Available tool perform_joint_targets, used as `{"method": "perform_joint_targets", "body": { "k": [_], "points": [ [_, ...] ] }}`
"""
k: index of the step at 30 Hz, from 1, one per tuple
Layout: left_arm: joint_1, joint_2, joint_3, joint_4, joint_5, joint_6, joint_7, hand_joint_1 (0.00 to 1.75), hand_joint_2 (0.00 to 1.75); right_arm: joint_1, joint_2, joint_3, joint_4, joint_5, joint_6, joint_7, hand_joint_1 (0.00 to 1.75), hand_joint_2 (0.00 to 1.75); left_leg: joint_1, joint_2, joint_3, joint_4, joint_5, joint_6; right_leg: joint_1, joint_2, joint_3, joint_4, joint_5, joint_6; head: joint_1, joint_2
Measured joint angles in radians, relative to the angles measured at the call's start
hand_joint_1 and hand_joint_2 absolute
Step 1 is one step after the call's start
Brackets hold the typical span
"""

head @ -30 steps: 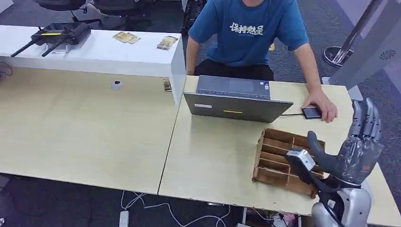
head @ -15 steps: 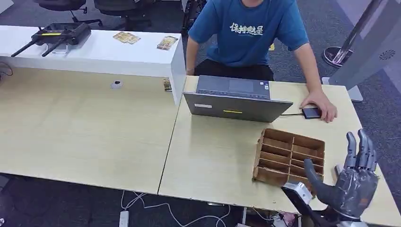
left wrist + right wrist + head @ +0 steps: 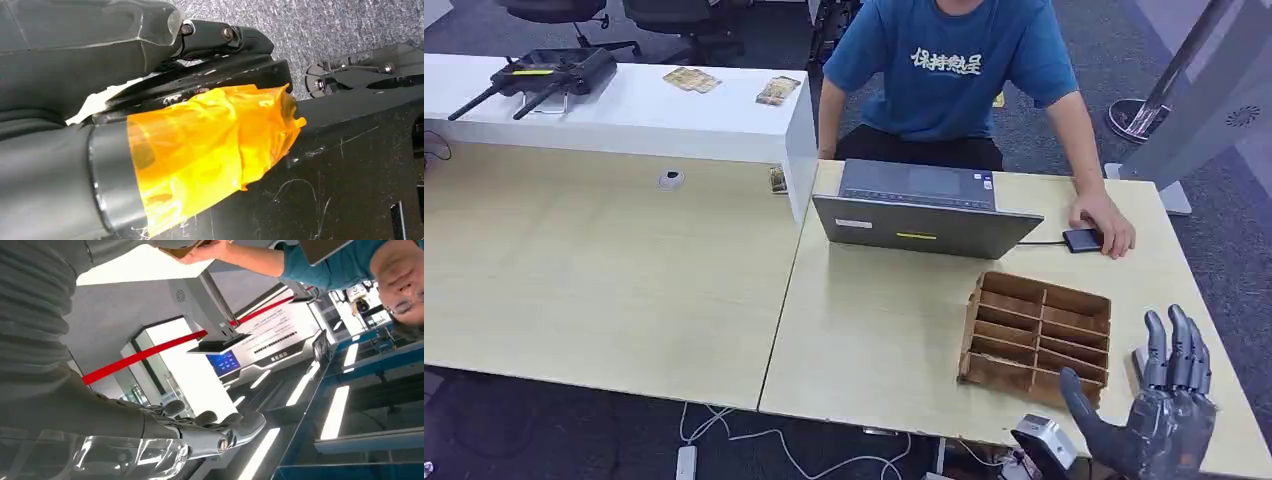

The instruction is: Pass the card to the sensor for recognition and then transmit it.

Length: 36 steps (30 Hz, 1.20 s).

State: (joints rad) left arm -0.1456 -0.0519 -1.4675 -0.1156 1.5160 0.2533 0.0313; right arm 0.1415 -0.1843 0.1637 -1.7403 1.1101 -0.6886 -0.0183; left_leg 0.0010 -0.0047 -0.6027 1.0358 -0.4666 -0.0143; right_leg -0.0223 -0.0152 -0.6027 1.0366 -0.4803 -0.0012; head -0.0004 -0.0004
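Fingers (image 3: 1174,345) of the right hand (image 3: 1159,420) stand straight and spread, holding nothing, just beside the wooden tray (image 3: 1036,340). No card is discernible; the black sensor (image 3: 1083,239) lies beyond the tray, under a person's hand (image 3: 1106,222). Draw the right hand back and down slowly.

A person in a blue T-shirt (image 3: 948,65) sits behind an open grey laptop (image 3: 921,211) on the pale wooden bench (image 3: 624,270). A white counter (image 3: 624,110) alongside carries a black antenna device (image 3: 539,72) and scattered printed packets (image 3: 691,79).
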Motion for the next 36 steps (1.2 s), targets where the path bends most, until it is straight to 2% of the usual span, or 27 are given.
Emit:
{"method": "perform_joint_targets", "body": {
  "k": [7,22,36],
  "points": [
    [0.001,-0.002,0.0,0.0,0.013,0.005,-0.005,0.0,0.0,0.06,0.0,0.014,-0.025,-0.003,0.0,0.01,0.0,1.75,0.0,0.0,0.0,0.0,0.0,0.0,0.0,0.0,0.0,0.0,0.0,0.0,0.0,0.0],
    [0.004,-0.005,0.0,0.0,0.038,0.014,-0.017,0.0,0.0,0.157,-0.005,0.077,-0.048,0.001,-0.002,0.102,0.0,1.75,0.0,0.0,0.0,0.0,0.0,0.0,0.0,0.0,0.0,0.0,-0.001,0.0,0.0,0.0],
    [0.004,-0.005,0.0,0.0,0.039,0.015,-0.019,0.0,0.0,0.174,-0.005,0.122,-0.047,0.009,-0.002,0.114,0.0,1.75,0.0,0.0,0.0,0.0,0.0,0.0,0.0,0.0,0.0,0.0,-0.001,0.0,0.0,0.0]
  ]
}}
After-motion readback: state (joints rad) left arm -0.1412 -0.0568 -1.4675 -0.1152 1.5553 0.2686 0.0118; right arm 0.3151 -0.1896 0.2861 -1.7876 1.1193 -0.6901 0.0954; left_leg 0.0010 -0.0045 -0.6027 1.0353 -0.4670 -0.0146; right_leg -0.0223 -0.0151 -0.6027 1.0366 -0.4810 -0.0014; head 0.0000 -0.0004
